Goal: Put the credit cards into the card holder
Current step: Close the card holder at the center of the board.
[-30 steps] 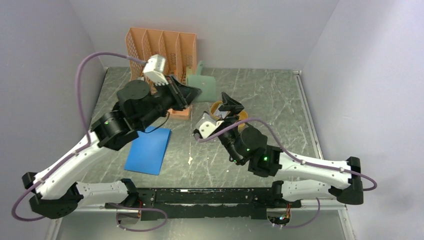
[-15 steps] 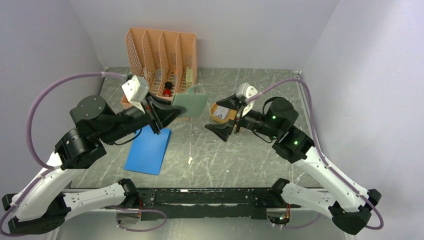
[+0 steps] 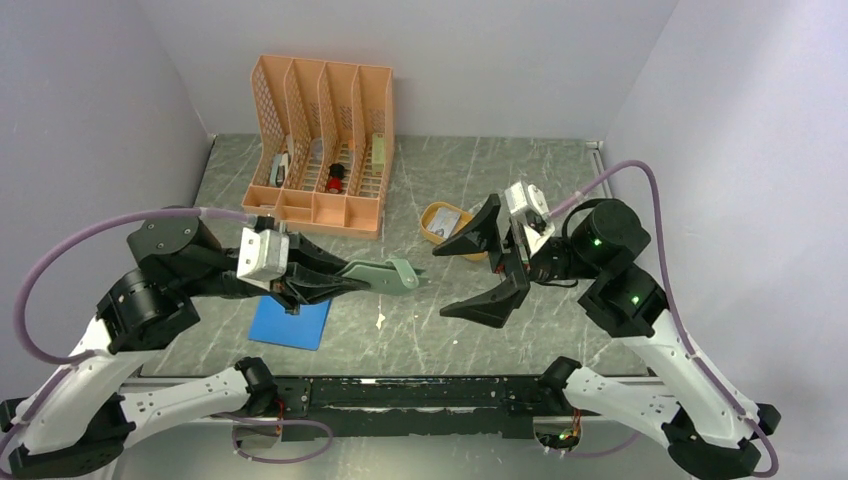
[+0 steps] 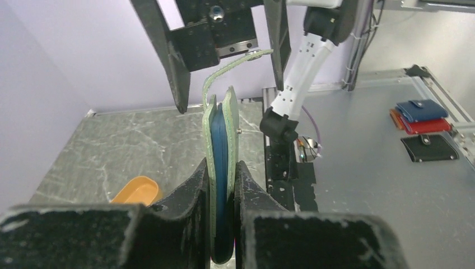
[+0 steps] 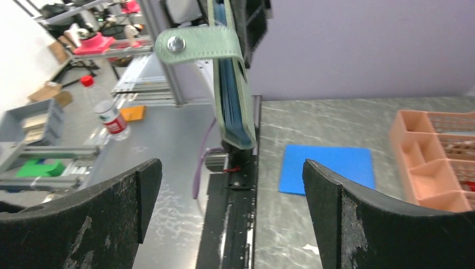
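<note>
The left end effector [image 4: 222, 175] is closed on the card holder [image 4: 222, 126], its fingers pinching both green covers near one end. The holder stands on edge, lifted off the table [image 3: 520, 175] and folded nearly shut (blue inner pockets show as a thin band between the covers). Its snap tab [image 5: 197, 45] hangs loose, curling over the free end with the stud exposed. The right end effector [image 3: 440, 282] is fully open and holds nothing. Its fingers are spread wide and pointed at the holder's free end, near it but apart. Seen from overhead, the holder sits above the middle of the table, between the two arms. One credit card [image 3: 448, 221], pale, lies in the mustard tray [image 3: 431, 214], behind the right end effector's upper finger and partly hidden by it. Whether more cards lie there cannot be told. A blue pad [image 3: 290, 323] lies flat on the table beneath the left arm. An orange organiser [image 3: 320, 120] stands at the far left of the table, with items in its slots too small to identify.
</note>
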`<state>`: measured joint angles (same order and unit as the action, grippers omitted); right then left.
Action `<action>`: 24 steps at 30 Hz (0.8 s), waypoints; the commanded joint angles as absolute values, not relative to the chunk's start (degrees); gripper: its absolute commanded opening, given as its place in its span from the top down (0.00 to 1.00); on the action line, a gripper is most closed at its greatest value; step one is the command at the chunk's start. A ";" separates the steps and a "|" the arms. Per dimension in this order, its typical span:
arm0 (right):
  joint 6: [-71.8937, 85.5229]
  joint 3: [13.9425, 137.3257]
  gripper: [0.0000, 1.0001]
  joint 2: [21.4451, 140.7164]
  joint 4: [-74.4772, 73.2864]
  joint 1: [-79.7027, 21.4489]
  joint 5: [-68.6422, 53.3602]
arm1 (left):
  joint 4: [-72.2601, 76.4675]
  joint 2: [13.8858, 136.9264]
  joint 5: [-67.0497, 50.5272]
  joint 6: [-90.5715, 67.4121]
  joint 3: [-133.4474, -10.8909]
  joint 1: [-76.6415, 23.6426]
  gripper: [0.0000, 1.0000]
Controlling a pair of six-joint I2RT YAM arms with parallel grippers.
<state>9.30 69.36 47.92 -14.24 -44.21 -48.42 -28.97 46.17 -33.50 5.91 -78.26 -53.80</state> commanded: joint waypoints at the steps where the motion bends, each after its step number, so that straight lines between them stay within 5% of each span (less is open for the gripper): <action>1: 17.48 69.51 0.00 49.47 -8.34 -43.83 -56.53 | -25.18 48.35 -41.43 8.37 -80.07 -53.83 0.95; 7: 24.51 68.95 0.03 52.11 -0.27 -43.94 -57.59 | -23.59 50.80 -43.00 7.73 -81.69 -53.81 0.95; 24: 31.17 66.60 0.40 55.32 7.08 -44.11 -57.06 | -18.76 53.38 -42.89 5.66 -82.66 -53.82 0.95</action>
